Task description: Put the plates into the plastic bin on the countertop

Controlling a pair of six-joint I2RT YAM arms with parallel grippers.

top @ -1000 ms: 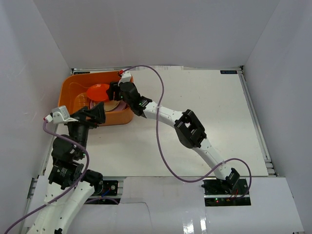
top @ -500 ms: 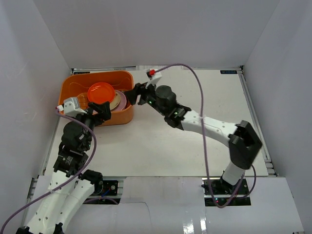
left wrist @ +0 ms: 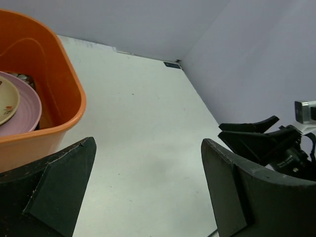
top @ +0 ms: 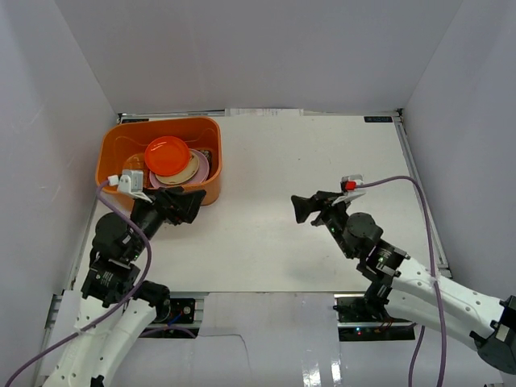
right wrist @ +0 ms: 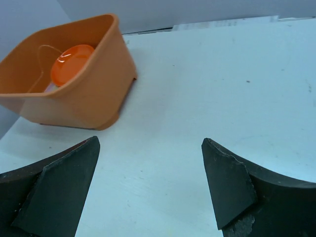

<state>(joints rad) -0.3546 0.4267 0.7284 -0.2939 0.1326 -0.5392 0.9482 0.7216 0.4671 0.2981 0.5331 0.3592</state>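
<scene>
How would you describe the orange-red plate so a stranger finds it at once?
In the far left corner of the white countertop stands a large orange bin. Plates are stacked inside. Yours is the topmost: the orange-red plate, lying over a cream plate and a pink plate.

Only the plastic bin (top: 113,157) interrupts the open countertop (top: 322,161).

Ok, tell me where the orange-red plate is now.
In the top view the orange-red plate sits inside the plastic bin at the far left of the countertop, topmost on the stacked plates, just beyond the left gripper.
</scene>
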